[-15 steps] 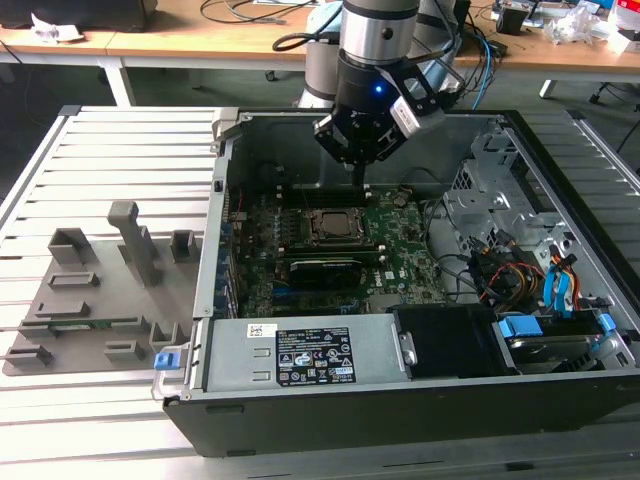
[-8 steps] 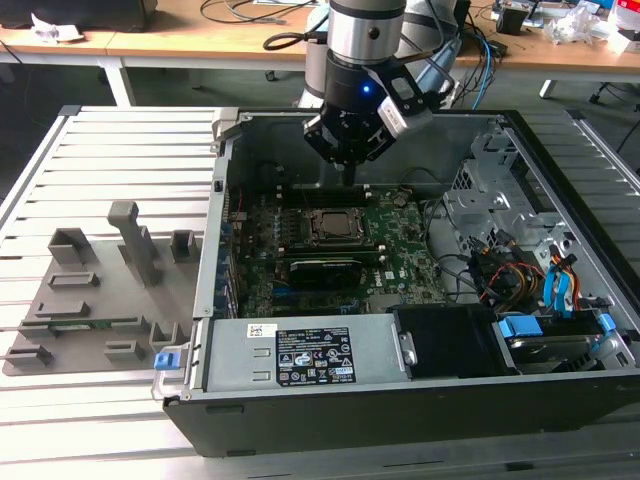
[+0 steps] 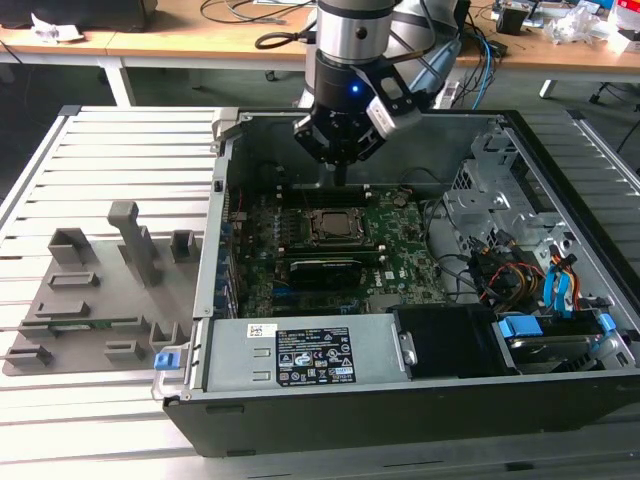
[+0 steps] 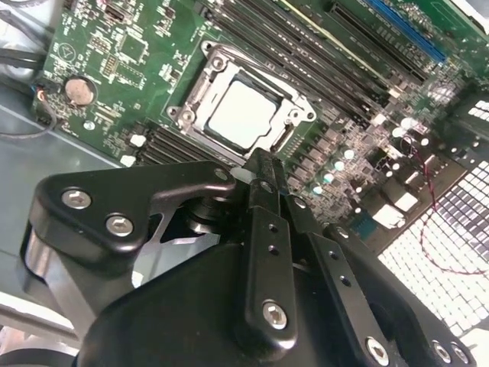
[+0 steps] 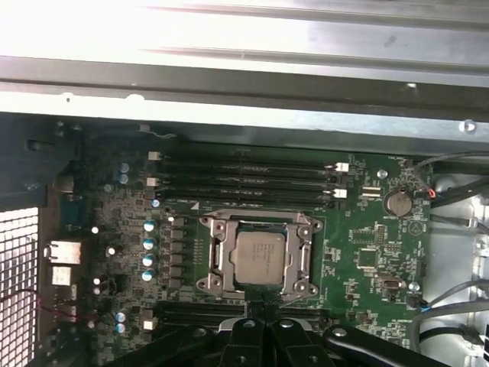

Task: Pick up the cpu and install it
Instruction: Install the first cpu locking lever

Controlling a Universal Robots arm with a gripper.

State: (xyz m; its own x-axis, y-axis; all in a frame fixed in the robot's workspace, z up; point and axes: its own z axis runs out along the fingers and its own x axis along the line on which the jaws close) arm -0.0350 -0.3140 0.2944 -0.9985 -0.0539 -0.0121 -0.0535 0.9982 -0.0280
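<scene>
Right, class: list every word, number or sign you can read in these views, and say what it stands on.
None can be read.
small white sticker on the grey metal cover: print too small.
black label beside it: blurred.
silver-grey square cpu: faint marks, unreadable.
green motherboard: white lettering too small.

The pincer (image 3: 341, 165) hung inside the open computer case (image 3: 560, 400), just above the cpu (image 3: 333, 224) seated in its socket.
</scene>
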